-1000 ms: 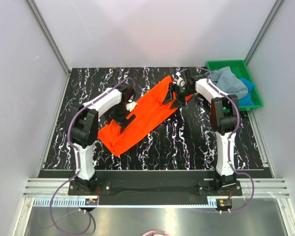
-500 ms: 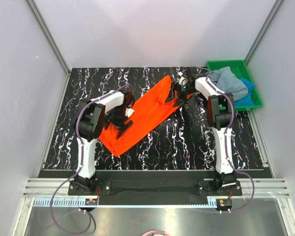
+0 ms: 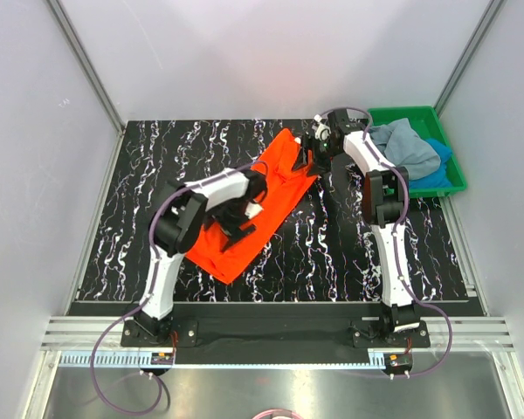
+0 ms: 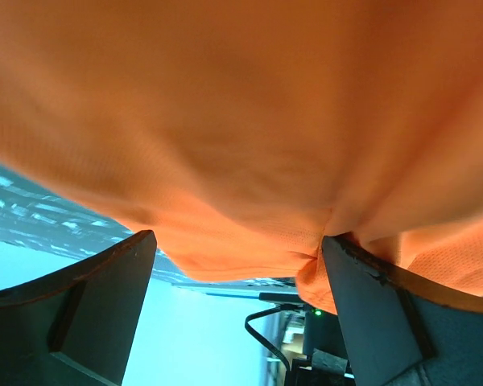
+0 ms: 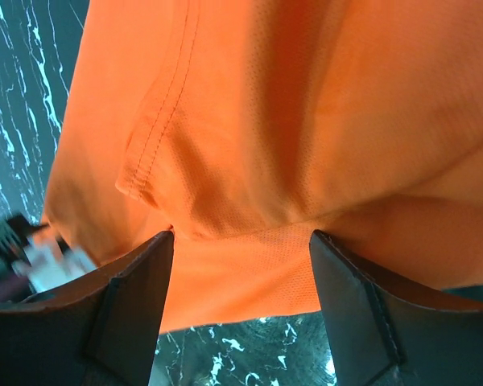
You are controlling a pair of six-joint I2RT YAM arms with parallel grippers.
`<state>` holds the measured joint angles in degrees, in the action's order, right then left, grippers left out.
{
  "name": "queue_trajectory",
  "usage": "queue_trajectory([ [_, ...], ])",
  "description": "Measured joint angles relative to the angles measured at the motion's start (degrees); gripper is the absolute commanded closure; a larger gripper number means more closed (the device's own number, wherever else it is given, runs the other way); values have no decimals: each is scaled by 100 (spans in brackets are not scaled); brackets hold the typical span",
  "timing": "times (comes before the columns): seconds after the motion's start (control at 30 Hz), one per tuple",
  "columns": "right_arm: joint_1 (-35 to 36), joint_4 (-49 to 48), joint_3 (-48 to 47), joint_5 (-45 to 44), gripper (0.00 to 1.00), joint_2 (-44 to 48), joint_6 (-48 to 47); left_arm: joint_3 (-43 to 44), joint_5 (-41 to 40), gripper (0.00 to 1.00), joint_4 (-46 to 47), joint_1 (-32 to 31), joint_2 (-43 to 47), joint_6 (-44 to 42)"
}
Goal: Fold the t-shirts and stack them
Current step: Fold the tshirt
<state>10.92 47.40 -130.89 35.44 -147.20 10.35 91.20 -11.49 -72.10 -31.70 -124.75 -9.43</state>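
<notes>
The bright orange t-shirt (image 3: 220, 243) lies as a long diagonal band on the black marbled table (image 3: 140, 175), and it fills the left wrist view (image 4: 225, 121) and the right wrist view (image 5: 290, 121). My left gripper (image 3: 250, 208) is over the shirt's near end. Its jaws (image 4: 237, 241) stand open, with cloth draped across the fingertips. My right gripper (image 3: 308, 159) is at the shirt's far end. It (image 5: 241, 235) is open, and a hemmed fold spans the gap between its fingers. A grey-blue t-shirt (image 3: 409, 144) and a bright blue t-shirt (image 3: 440, 166) lie crumpled in the tray.
A green plastic tray (image 3: 402, 112) stands at the back right corner of the table. Grey walls and metal posts close in the table on the left, back and right. Both arm bases sit on the rail at the near edge.
My left arm has swung right toward the table's middle, and the shirt's near end has shifted right and bunched shorter. My right gripper has drawn back slightly toward the far edge.
</notes>
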Motion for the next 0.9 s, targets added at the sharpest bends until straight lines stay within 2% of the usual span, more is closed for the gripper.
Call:
queue_trajectory([
  [0.23, 0, 0, -225, -50, 23, -114, -57, -2, 243, 7, -2, -1047, 0, 37],
  [0.43, 0, -37, -507, -57, 21, -275, -92, -4, 442, 6, -9, -1655, 0, 72],
  [0.67, 17, -205, -804, -199, 19, -413, -177, 317, 636, 6, -4, -2006, -133, 111],
  [0.9, 22, -323, -872, -199, 18, -476, -234, 822, 684, 6, -190, -2033, -442, 107],
])
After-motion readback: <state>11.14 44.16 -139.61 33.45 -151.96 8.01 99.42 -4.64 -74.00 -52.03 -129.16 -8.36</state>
